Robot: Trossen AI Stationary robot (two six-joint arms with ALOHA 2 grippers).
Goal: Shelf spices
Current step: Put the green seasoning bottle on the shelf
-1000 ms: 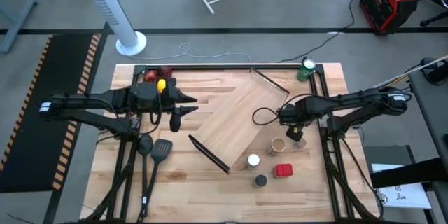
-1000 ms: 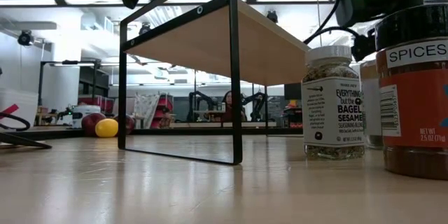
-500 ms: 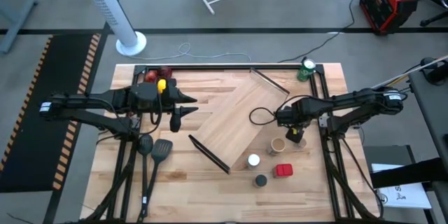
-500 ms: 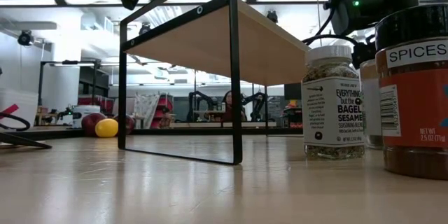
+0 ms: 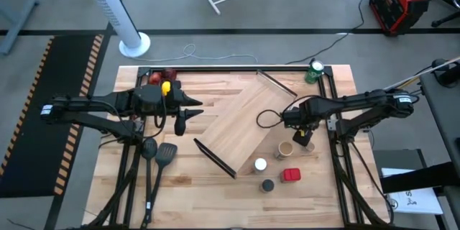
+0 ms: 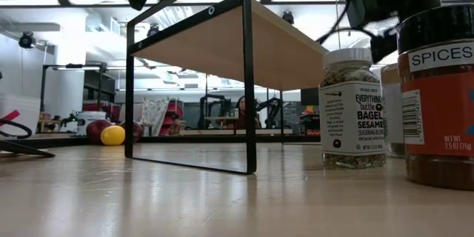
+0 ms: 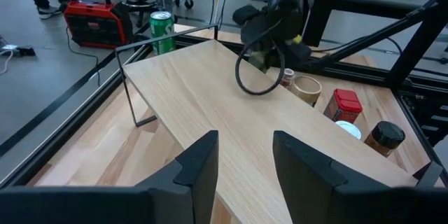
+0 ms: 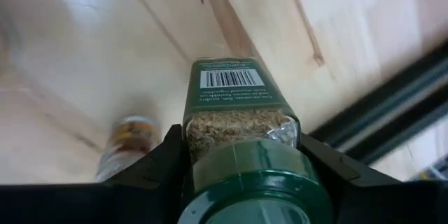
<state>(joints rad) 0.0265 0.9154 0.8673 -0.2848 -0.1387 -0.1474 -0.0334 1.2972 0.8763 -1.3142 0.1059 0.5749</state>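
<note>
Overhead: shelf [image 5: 244, 121] set slantwise mid-table, black bars at both ends. Right gripper [image 5: 305, 138] at shelf's right edge, above tan jar [image 5: 285, 149]. White jar [image 5: 260, 164], red jar [image 5: 290, 175] and black jar [image 5: 268, 185] grouped on table nearer the front, all off the shelf. Left gripper [image 5: 182, 123] parked near shelf's left side, beside yellow fruit [image 5: 166, 86]. Green can [image 5: 315, 70] at far right corner. Spatulas [image 5: 159, 159] lying at left front.

Low view: shelf [image 6: 222, 41] seen from below its board, standing on black legs. White jar [image 6: 352, 109] upright on table, black jar [image 6: 442, 92] just beside it, closer to camera.

Left wrist: left gripper [image 7: 244, 155] with jaws apart, holding nothing, aimed over shelf [image 7: 231, 108]. Red jar [image 7: 340, 105] and black jar [image 7: 381, 136] beyond.

Right wrist: right gripper [image 8: 245, 155] clamped on green jar [image 8: 240, 112], held above the table. Silvery jar [image 8: 126, 143] blurred below.
</note>
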